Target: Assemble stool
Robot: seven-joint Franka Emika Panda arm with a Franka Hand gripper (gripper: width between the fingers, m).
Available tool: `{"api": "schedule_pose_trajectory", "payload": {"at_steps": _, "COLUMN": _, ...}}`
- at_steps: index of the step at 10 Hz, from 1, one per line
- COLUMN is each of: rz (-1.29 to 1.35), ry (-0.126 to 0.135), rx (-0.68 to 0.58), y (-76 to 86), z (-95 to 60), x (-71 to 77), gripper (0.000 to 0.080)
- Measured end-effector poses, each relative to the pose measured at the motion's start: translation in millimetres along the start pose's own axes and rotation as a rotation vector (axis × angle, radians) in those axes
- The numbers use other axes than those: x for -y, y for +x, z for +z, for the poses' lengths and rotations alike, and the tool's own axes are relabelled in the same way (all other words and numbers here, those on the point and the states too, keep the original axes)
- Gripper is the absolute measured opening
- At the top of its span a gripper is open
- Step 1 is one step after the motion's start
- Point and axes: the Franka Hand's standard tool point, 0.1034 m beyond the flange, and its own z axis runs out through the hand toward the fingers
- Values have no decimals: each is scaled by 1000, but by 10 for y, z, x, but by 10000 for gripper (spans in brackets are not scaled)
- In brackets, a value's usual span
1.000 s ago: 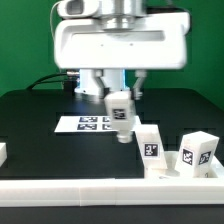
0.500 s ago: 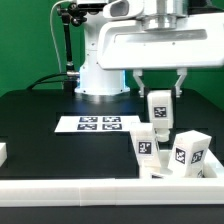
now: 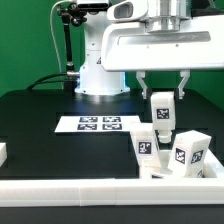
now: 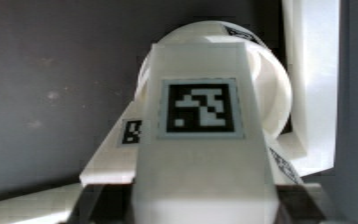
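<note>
on the black tabletop (image 3: 40, 105), against a green backdrop, lay the marker board (image 3: 98, 124), flat and near the arm's white base. a low white rim (image 3: 70, 188) edged the near side. leg blocks visible, three: one (image 3: 161, 110) gripped upright in the air by the gripper (image 3: 161, 100), fingers clamped on its sides; two (image 3: 146, 145) (image 3: 193, 151) standing below it toward the exterior view's right. the wrist view showed the held block's tag (image 4: 199, 106) close up.
</note>
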Motion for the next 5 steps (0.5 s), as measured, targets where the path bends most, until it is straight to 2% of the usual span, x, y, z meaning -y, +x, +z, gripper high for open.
{"api": "schedule_pose_trajectory", "payload": {"at_steps": 3, "rz": -53, "ry": -4, "rx": -15, "y": 156, "z": 88, "x": 110, "gripper": 338}}
{"api": "schedule_pose_trajectory", "payload": {"at_steps": 5, "rz": -52, "ry": -5, "rx": -13, "y": 140, "z": 90, "x": 99, "gripper": 338}}
